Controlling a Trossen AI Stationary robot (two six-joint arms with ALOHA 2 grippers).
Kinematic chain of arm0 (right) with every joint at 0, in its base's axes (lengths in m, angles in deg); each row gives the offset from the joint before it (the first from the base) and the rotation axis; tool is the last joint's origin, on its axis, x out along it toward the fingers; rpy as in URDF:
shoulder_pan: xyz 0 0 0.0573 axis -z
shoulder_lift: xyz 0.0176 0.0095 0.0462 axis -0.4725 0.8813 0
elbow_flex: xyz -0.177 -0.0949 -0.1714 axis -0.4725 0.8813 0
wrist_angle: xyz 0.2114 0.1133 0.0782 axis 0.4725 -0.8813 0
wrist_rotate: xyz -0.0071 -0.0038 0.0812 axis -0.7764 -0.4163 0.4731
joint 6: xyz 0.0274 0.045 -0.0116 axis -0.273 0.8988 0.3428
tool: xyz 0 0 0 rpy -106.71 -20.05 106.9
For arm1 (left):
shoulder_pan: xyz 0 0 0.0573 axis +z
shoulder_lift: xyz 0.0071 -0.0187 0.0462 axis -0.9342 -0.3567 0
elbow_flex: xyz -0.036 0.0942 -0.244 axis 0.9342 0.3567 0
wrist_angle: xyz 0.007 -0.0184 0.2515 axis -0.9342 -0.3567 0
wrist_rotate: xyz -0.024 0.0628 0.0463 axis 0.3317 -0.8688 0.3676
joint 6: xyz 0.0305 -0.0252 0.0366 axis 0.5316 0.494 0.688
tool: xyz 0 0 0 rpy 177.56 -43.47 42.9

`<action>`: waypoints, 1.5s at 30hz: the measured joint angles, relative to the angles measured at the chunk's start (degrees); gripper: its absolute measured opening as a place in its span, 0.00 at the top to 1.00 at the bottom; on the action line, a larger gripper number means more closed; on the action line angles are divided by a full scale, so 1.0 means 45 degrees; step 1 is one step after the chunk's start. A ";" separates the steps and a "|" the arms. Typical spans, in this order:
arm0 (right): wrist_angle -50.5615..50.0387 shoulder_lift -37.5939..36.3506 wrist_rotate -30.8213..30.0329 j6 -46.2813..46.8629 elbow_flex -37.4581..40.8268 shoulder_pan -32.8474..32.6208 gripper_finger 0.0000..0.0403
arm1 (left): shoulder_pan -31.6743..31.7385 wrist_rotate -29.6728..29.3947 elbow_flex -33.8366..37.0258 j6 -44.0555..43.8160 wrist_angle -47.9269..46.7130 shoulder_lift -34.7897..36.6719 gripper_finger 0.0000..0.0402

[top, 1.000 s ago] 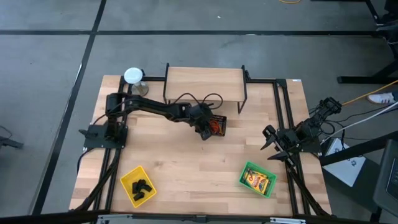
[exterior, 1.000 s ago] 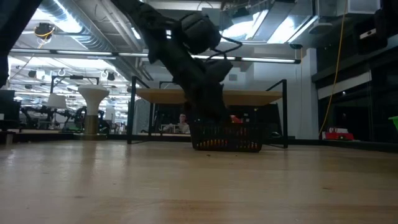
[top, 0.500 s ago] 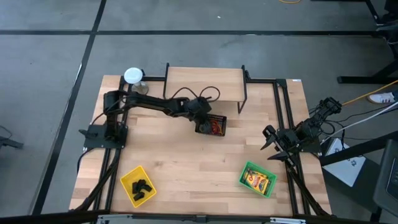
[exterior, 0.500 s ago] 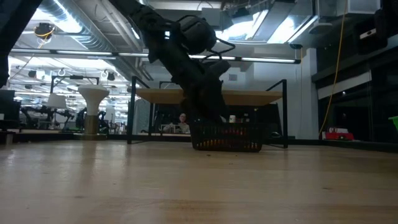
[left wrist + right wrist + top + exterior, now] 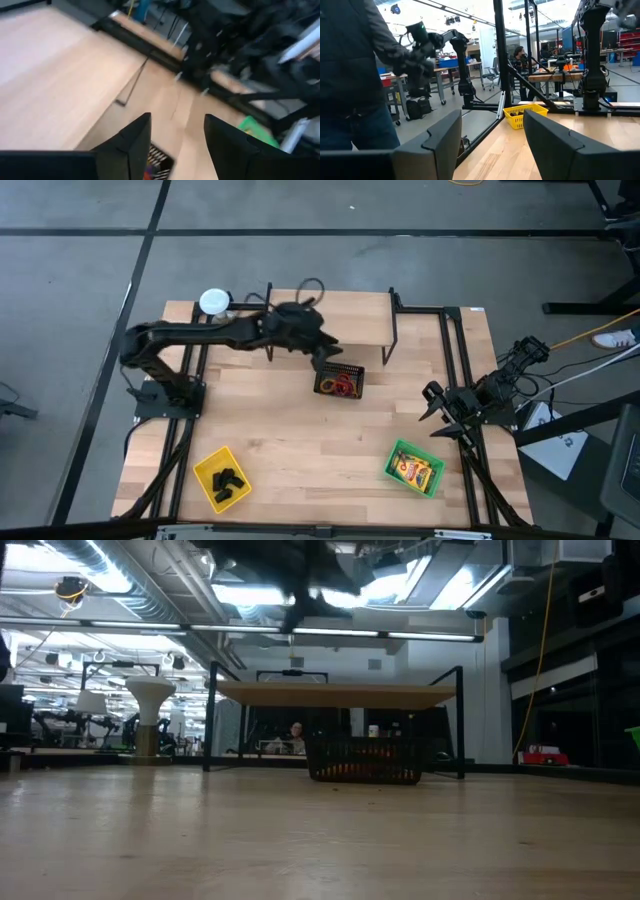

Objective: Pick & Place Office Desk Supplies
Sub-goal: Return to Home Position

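A black mesh basket [image 5: 340,380] stands in front of the wooden riser, with red and orange rings [image 5: 343,384] lying inside it. My left gripper [image 5: 325,352] hangs above the basket's far left corner, open and empty; in its wrist view [image 5: 175,140] the basket's rim [image 5: 159,165] shows just below the fingers. A yellow tray [image 5: 222,478] holds small black clips [image 5: 229,479]. A green tray [image 5: 414,467] holds yellow printed packs [image 5: 413,470]. My right gripper [image 5: 432,408] waits open at the table's right side, with nothing between its fingers [image 5: 495,135].
The wooden riser [image 5: 330,315] on black legs stands at the far middle, just behind the basket. A white-topped round metal object [image 5: 213,302] sits at the far left corner. Bare wood lies between the basket and the two trays. People show in the room beyond.
My left gripper has risen out of the black mesh basket. The arm no longer covers the basket, so the rings inside now show. The basket has stayed in place.
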 joint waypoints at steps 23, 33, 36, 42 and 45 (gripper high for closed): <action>0.0000 0.0000 0.0001 0.0000 0.0000 0.0000 0.47 | -0.4269 -0.4080 0.0000 0.1216 -0.1501 0.3980 0.62; 0.0000 0.0000 0.0005 0.0000 0.0000 0.0000 0.47 | -0.6333 -0.5470 0.1444 0.1844 -0.1540 0.6705 0.62; 0.0005 0.0000 0.0005 0.0000 0.0000 0.0000 0.47 | -0.6868 -0.6179 0.2758 0.1944 -0.0716 0.8123 0.62; 0.0000 0.0000 0.0000 0.0000 0.0000 0.0000 0.47 | -0.7700 -0.6027 0.5143 0.1640 0.0267 1.0657 0.62; 0.0000 0.0000 0.0005 -0.0005 0.0000 0.0000 0.47 | -0.8024 -0.5703 0.5939 0.1501 0.0257 1.1469 0.62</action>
